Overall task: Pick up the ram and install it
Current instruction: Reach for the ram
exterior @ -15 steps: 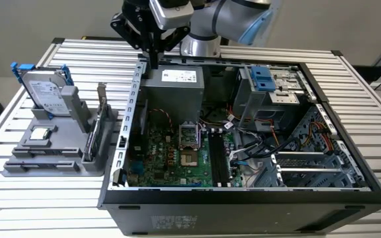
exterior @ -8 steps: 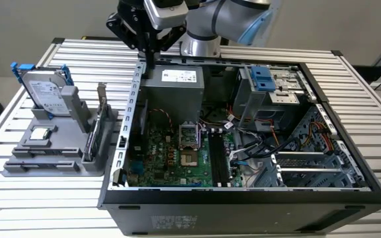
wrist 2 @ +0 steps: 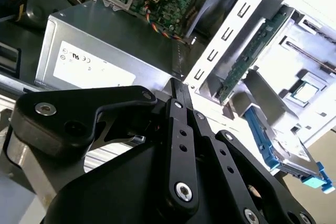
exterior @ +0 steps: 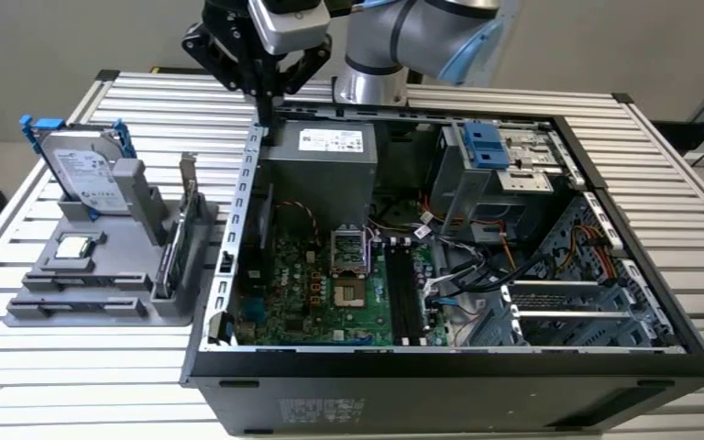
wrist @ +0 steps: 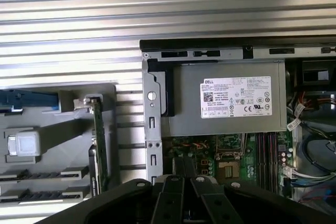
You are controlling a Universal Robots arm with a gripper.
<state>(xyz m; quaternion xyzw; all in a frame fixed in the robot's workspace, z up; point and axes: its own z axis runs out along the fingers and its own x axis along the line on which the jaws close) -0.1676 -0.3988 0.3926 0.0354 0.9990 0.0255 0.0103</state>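
The gripper (exterior: 263,110) hangs with its 2 black fingers (wrist 2: 179,94) pressed together and nothing between them, over the far rim of the open computer case (exterior: 645,302), just above the edge beside the power supply (exterior: 318,160). In both wrist views the fingertips meet in 1 narrow point (wrist: 184,163). The power supply's grey face carries a white label (wrist: 236,97) with small black print, a barcode and a row of marks. Past it lies the green motherboard (exterior: 315,293) with its black memory slots (exterior: 403,295), which stand bare. An expansion card is well apart from the gripper, outside the case: a long, thin, dark greenish board standing on edge in the grey holder (exterior: 95,307) on the slatted metal table (exterior: 59,385), just beside the case wall, as the second wrist view (wrist 2: 252,51) also shows. In the same holder a silver hard drive (exterior: 83,170) with blue rails stands upright, a white label on its face. Another pale label (exterior: 325,408) sits on the case's black front panel; its print is too small to tell.
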